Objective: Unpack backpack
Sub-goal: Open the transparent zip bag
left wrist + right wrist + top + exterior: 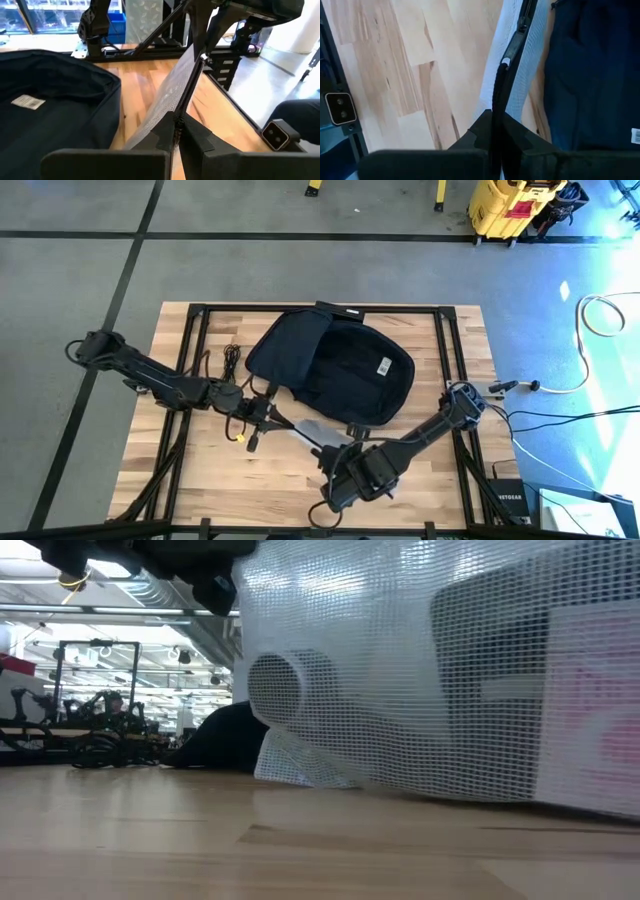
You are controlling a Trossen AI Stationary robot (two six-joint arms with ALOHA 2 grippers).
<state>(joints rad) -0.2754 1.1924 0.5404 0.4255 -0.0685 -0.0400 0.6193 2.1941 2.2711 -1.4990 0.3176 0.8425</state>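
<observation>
The dark backpack (335,365) lies open on the wooden table (200,470) at its middle back, a white label showing inside it (27,101). In front of it a white mesh pouch (312,430) with a black zipper edge spans between my two grippers. My left gripper (270,418) is shut on one end of it, coming from the table's left. My right gripper (330,452) is shut on the other end, pointing steeply down. In the low view the pouch (440,670) fills most of the picture, its lower edge close to the tabletop. My left gripper pinches the pouch's black zipper edge (176,119) between its two fingers, at the end nearest the backpack. The fingers come nearly level from the table's left. The mesh stretches away from them toward the other gripper. My right gripper pinches a black cord (498,97) between its two fingers. The cord runs on to the zipper slider (506,62) on the pouch's edge. The fingers come from above, slanting down, and lie along the cord.
A small black cable bundle (232,358) lies left of the backpack. Black frame rails (445,340) run along the table's sides. Bare wood (200,470) lies near the front left. Yellow equipment (505,205) stands on the floor beyond the table.
</observation>
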